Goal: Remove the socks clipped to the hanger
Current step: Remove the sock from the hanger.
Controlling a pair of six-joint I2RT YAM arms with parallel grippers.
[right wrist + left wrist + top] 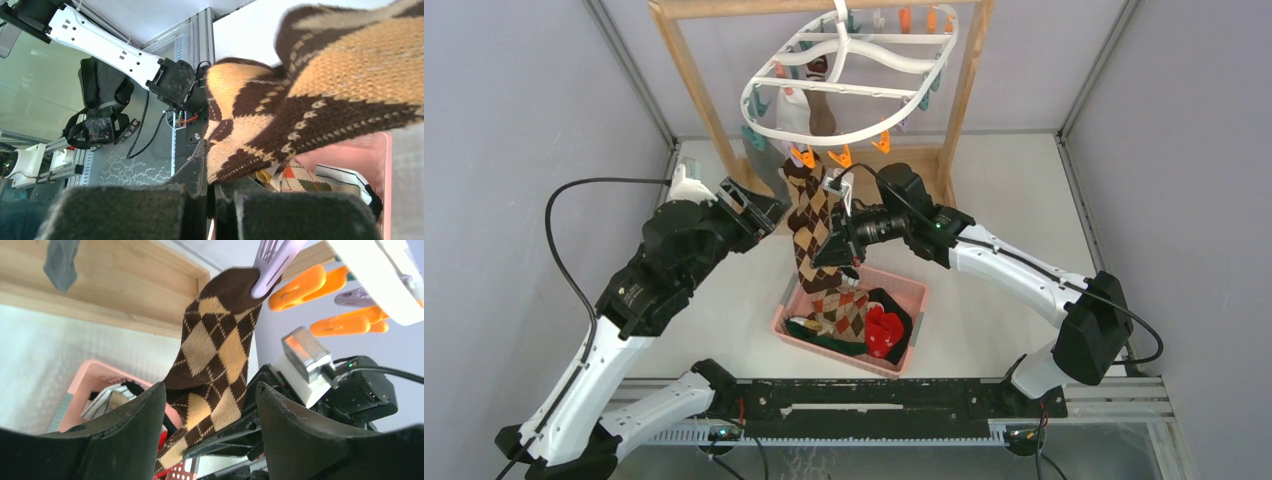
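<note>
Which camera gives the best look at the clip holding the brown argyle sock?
Left wrist view: the purple clip pinches the top of the argyle sock in plain sight. Top external shows only orange clips near that spot; the purple one cannot be made out. Right wrist shows only sock fabric.

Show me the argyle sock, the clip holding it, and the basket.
brown argyle sock (215,355), left wrist view, middle of the hanging fabric.
purple clip (272,260), left wrist view, body just above the sock.
pink basket (896,282), top external view, far rim.
</note>
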